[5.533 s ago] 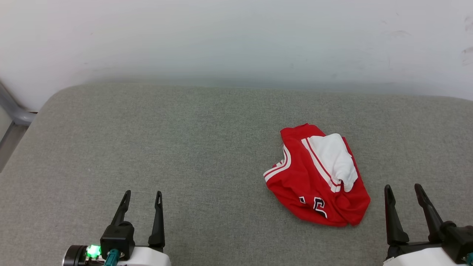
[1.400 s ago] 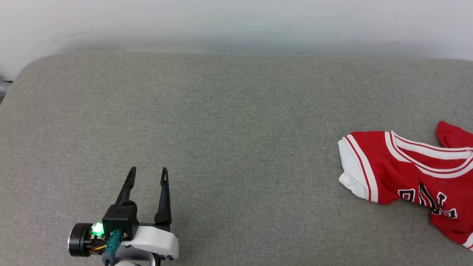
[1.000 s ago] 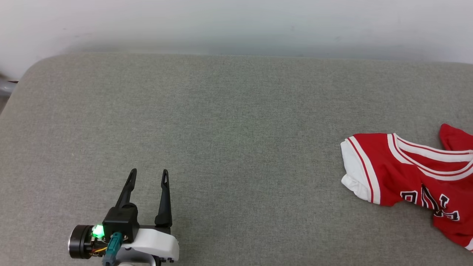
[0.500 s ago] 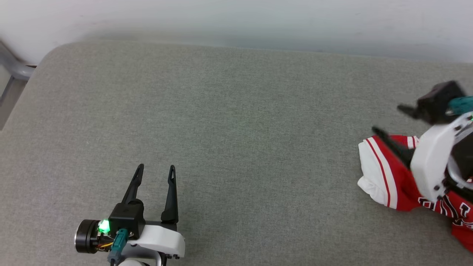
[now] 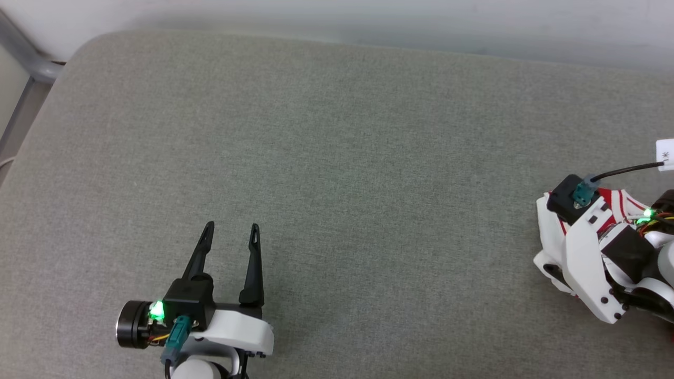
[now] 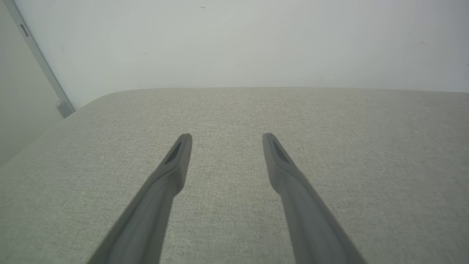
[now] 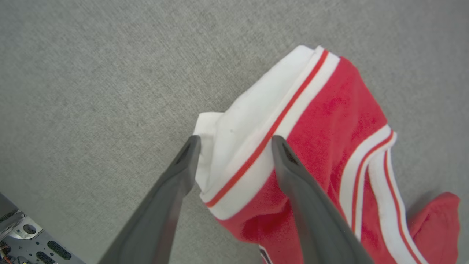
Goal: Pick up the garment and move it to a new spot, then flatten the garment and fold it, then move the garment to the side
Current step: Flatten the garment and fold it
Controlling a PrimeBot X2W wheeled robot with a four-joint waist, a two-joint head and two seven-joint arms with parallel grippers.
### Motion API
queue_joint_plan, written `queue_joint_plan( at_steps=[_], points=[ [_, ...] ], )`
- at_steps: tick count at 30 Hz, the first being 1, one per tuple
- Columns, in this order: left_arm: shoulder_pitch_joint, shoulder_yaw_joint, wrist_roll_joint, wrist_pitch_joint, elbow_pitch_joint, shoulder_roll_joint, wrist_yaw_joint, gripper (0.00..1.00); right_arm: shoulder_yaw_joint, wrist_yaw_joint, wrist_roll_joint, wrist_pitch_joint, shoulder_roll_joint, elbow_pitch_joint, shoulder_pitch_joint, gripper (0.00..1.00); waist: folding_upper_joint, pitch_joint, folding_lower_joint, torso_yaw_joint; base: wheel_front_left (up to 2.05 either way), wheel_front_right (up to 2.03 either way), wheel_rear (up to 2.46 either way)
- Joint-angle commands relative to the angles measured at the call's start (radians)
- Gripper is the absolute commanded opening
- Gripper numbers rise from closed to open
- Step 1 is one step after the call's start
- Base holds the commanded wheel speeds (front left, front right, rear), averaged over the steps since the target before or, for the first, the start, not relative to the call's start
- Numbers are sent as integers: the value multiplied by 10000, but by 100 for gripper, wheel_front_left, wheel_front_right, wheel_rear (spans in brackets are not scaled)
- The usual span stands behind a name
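- The left gripper (image 5: 232, 225) had two long, slim black fingers, each with a narrow slot near its tip.
- At 9 o'clock of its black base sat a green light (image 5: 156, 310) and a black cylinder (image 5: 129, 331).
- A teal connector (image 5: 176, 339) sat at 6 o'clock, beside a white shell (image 5: 245, 332).
- The right gripper (image 7: 235, 139) had matching dark tapered fingers; its white casing (image 5: 584, 263) showed dark screws, and a black cable (image 5: 626, 170) carried a white tag (image 5: 666, 154).
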Motion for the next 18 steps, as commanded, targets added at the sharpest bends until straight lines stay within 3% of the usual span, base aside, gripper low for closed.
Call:
queue_joint_plan(
  at_steps=[1, 14, 15, 16, 18],
  points=[
    [-215, -61, -37, -26, -12, -5, 63, 100, 322, -14, -37, -176, 130, 437, -287, 100, 0, 202, -1, 130, 0, 0, 0],
    [-389, -117, -141, -26, 106, -7, 197, 100, 3006, -9, 370, -1072, 792, 3195, -272, 100, 0, 454, -1, 294, 0, 0, 0],
    [-352, -87, -119, -26, 108, -8, 192, 100, 3053, -9, 433, -1281, 850, 3230, -335, 9, 0, 428, -1, 254, 0, 0, 0],
    [-333, -52, -106, -26, 126, -8, 172, 100, 3064, -9, 486, -1482, 907, 3275, -441, 0, 0, 391, -1, 212, 0, 0, 0],
    [-306, -9, -64, -26, 158, -5, 135, 100, 2872, -9, 593, -2082, 989, 3300, -716, 0, 0, 297, -1, 116, 0, 0, 0]
  ],
)
